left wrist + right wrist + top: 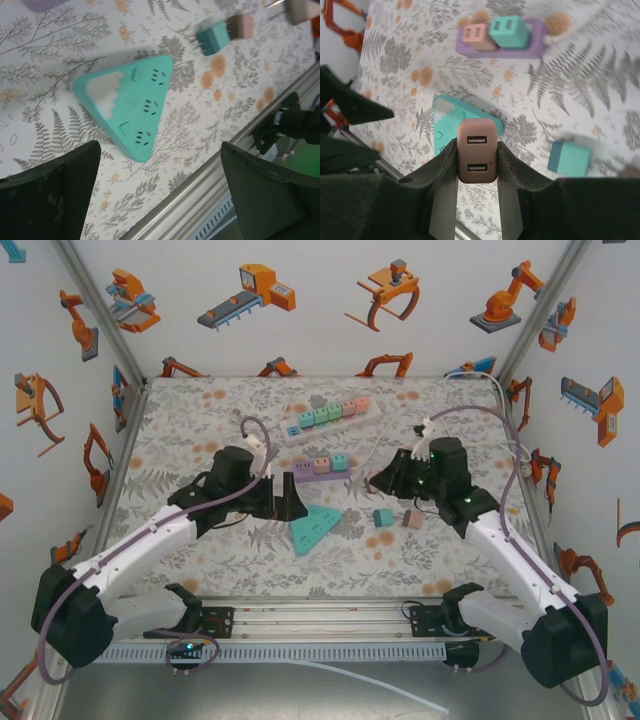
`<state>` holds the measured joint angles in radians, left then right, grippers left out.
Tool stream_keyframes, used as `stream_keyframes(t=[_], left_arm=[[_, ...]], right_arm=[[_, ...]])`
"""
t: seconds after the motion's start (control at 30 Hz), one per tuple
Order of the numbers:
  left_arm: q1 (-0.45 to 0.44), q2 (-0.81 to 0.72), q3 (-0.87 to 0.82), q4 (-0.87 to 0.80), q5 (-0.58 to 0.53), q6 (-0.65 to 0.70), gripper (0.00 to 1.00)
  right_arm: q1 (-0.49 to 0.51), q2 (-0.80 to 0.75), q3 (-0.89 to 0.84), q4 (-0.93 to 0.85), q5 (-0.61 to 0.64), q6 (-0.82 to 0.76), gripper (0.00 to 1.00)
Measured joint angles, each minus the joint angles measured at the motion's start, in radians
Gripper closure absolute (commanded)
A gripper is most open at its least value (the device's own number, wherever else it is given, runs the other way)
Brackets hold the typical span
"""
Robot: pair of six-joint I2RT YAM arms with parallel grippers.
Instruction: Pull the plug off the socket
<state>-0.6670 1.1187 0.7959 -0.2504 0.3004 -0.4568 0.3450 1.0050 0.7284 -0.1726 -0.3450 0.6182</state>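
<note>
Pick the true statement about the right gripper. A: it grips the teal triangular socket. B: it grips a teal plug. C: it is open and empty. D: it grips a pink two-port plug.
D: in the right wrist view the right gripper has a finger against each side of the pink plug, while the teal triangular socket has no plug in it.

White arms, black joints
Left arm (140, 540) and right arm (515, 555) carry lilac cables (470, 407); black fingers (50, 200) look faintly textured.
</note>
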Motion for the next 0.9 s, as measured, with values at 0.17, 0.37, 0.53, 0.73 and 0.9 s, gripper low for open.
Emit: stream_keyframes(t=[0.17, 0.37, 0.53, 0.73, 0.9], left_arm=[[0.000, -0.066, -0.033, 0.080, 0.062, 0.004, 0.02], [-0.002, -0.104, -0.077, 0.153, 0.119, 0.004, 0.03], [-0.007, -0.126, -0.084, 0.169, 0.127, 0.004, 0.03], [-0.008, -0.130, -0.087, 0.171, 0.126, 0.004, 0.03], [-0.008, -0.133, -0.087, 0.171, 0.111, 0.004, 0.03]], right_arm=[[-0.124, -0.087, -0.138, 0.006, 0.015, 0.160, 0.95], [-0.262, -0.076, -0.265, 0.066, 0.005, 0.285, 0.95], [-0.355, 0.023, -0.286, 0.138, -0.013, 0.318, 0.95], [-0.418, 0.183, -0.306, 0.269, -0.058, 0.328, 0.90], [-0.423, 0.294, -0.306, 0.338, -0.089, 0.321, 0.77]])
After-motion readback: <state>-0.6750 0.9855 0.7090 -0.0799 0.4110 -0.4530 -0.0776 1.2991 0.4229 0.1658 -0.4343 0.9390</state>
